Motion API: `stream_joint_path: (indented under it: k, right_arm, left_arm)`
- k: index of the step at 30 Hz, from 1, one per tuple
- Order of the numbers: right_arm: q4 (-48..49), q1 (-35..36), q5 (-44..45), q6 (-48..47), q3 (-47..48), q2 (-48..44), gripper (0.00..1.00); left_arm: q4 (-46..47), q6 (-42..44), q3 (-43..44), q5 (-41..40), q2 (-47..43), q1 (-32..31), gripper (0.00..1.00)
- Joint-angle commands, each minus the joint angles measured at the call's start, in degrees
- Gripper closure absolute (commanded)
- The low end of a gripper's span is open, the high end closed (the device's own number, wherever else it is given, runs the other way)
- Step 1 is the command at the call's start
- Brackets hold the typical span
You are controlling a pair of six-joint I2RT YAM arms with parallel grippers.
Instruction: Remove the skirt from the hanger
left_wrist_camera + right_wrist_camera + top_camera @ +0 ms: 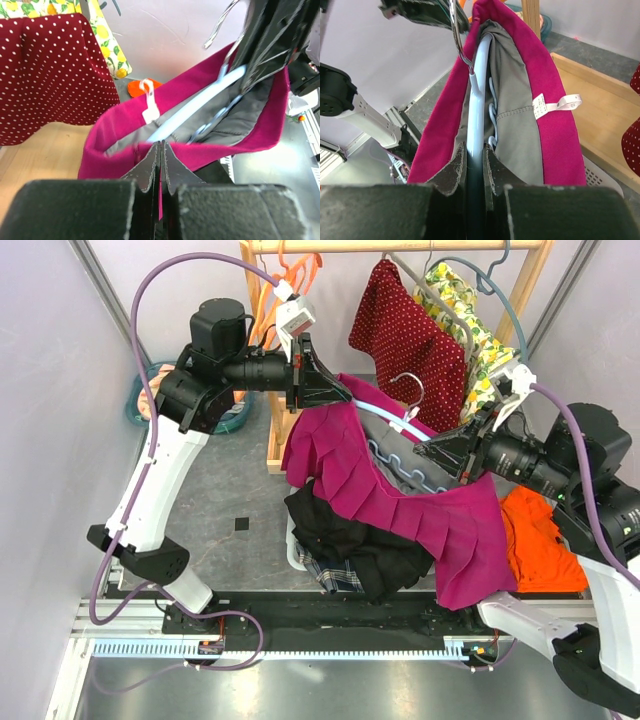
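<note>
A magenta pleated skirt (pixel 400 510) with grey lining hangs from a light blue hanger (pixel 385 412) held in the air between both arms, its hem draping over a pile of clothes. My left gripper (pixel 340 392) is shut on the skirt's waistband at its left end; in the left wrist view a sliver of magenta cloth shows between the closed tips (pixel 161 145). My right gripper (pixel 440 448) is shut on the hanger's blue bar (pixel 479 90), the jaws (pixel 475 150) clamped on either side of it. The waistband (pixel 545 75) still wraps round the hanger (pixel 200 102).
A wooden rack (pixel 400 245) at the back carries a red dotted garment (pixel 405 335), a lemon-print garment (pixel 470 320) and orange hangers (pixel 290 270). Dark clothes (pixel 350 540) lie heaped under the skirt. An orange garment (pixel 535 540) lies on the right, and a teal basket (pixel 150 400) stands far left.
</note>
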Motion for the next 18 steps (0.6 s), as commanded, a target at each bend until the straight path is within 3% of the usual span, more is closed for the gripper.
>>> stream_joint_path:
  k: [1, 5, 6, 8, 10, 11, 14, 18]
  right_arm:
    - [8.2, 0.1, -0.2, 0.9, -2.0, -1.3, 1.00]
    - [8.8, 0.1, -0.1, 0.9, -2.6, -1.3, 1.00]
    - [8.8, 0.1, 0.0, 0.9, -2.3, -1.4, 1.00]
    - [8.5, 0.1, -0.6, 0.8, -0.9, -1.0, 1.00]
    - [7.9, 0.1, -0.8, 0.7, 0.5, -0.8, 1.00]
    - [7.9, 0.1, -0.9, 0.7, 0.8, -0.8, 1.00]
    - [7.8, 0.1, -1.9, 0.9, 1.5, -1.1, 1.00]
    - [7.9, 0.0, -2.5, 1.4, 1.4, -1.4, 1.00]
  left_arm:
    - [2.0, -1.3, 2.6, 0.3, -1.4, 0.4, 0.98]
    - [2.0, -1.6, -0.1, -2.8, -2.6, 0.4, 0.98]
    - [2.1, -1.4, -1.1, -3.7, -3.1, 0.4, 0.95]
    - [1.2, -0.7, -3.3, -7.0, -3.6, 0.4, 0.76]
    - [0.4, 1.5, -4.9, -7.9, -4.5, 0.5, 0.77]
    - [0.5, 1.8, -5.9, -8.3, -5.1, 0.5, 0.24]
    - [3.5, 6.0, -11.1, -9.3, -8.9, 0.6, 0.20]
    - [3.5, 5.4, -9.5, -9.3, -8.5, 1.9, 0.19]
